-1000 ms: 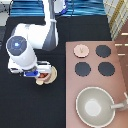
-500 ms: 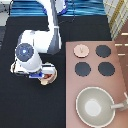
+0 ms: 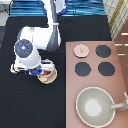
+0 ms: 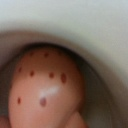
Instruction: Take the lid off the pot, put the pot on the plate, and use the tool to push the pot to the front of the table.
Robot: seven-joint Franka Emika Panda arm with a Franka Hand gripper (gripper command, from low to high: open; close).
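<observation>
Step 2 in hand: gripper (image 3: 44,71), left-centre of the exterior view, sits over pot (image 3: 48,75) on plate (image 3: 52,78); nearly closed, most likely holding it. Lid (image 3: 81,50) lies on the stove.

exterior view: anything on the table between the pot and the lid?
Nothing: bare black table, then stove counter edge. The lid sits on a burner; the claw is at the pot on the plate.

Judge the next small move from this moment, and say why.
Probably opening the gripper, to let go of the pot. The lid already lies on the stove counter, and the pot seems to sit on the plate under the gripper at the exterior view's left. A sideways move might drag both.
</observation>
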